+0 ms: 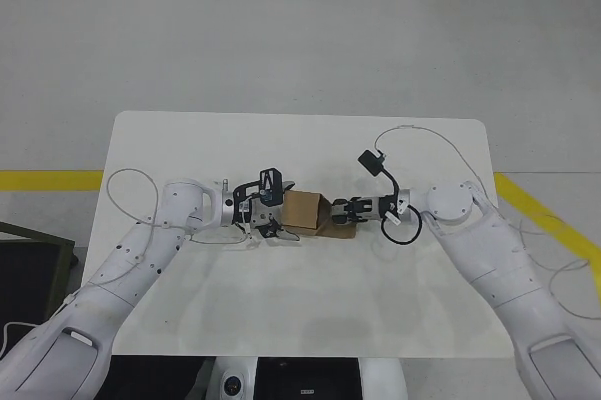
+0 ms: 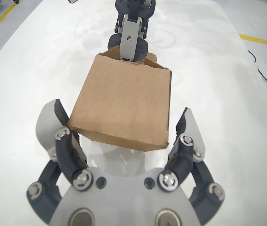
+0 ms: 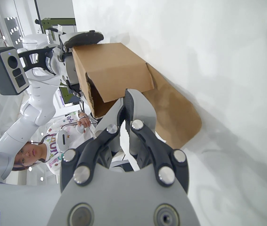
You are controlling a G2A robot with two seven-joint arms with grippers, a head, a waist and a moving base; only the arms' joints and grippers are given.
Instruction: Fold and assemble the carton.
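Left gripper [image 2: 122, 106]: jaws spread, one on each side of the nearest end of the carton [image 2: 126, 88], with one pad touching a corner and nothing clamped. The carton is up in the air above the counter [image 2: 218, 71] directly ahead of this gripper, between it and the right gripper [image 3: 124, 102]. Right gripper: fingers pressed together at the carton's far, open end; whether cardboard sits between the pads cannot be determined. Progress, as judged: the body is erected into a rectangular tube, but the end at the right gripper is unclosed, so flap folding and tucking remain. View comparison: the right wrist view reveals the open mouth and a long flap [image 3: 178, 118] sticking out in the air above the counter just beside the fingers. The left wrist view hides these behind the top panel but shows the jaw spacing at the opposite end, whose closure cannot be determined.
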